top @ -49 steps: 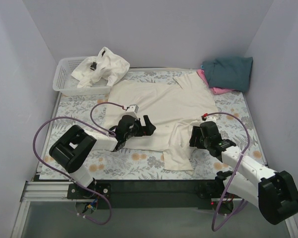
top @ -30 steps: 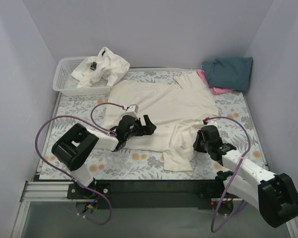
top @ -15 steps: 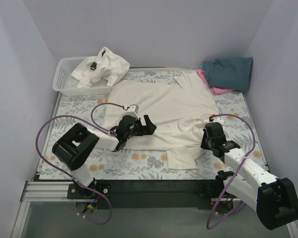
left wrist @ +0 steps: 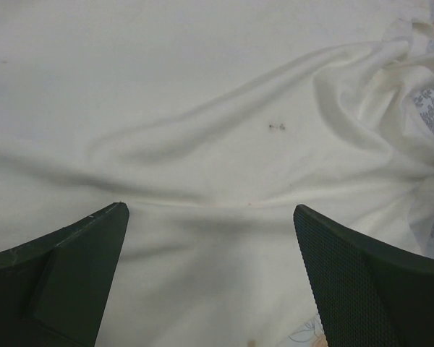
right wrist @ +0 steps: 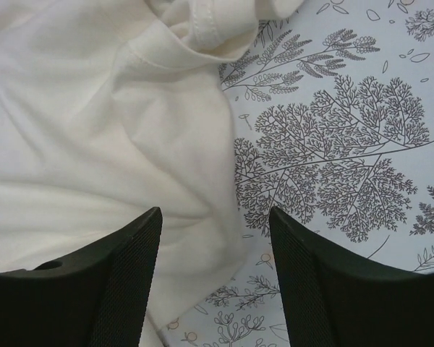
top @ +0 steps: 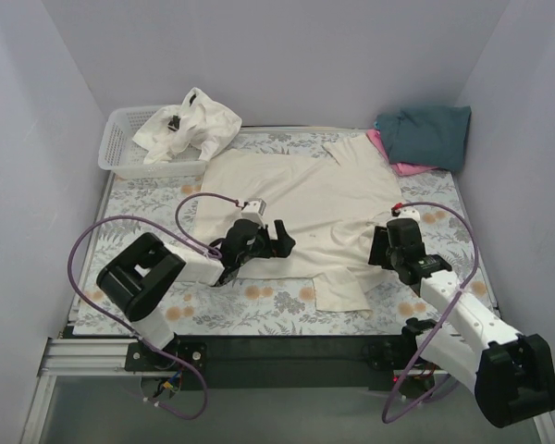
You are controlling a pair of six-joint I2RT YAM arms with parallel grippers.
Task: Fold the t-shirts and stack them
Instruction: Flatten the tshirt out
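We see the left gripper [left wrist: 208, 208] spread wide above the flat cream t-shirt [top: 296, 199] — the right gripper [right wrist: 215, 213], likewise released, hovers over its rumpled edge.

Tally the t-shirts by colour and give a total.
Cream: 2, the spread tee and the bunched tee in the basket
Teal: 1, the teal tee
Pink: 1, the pink tee
Total: 4
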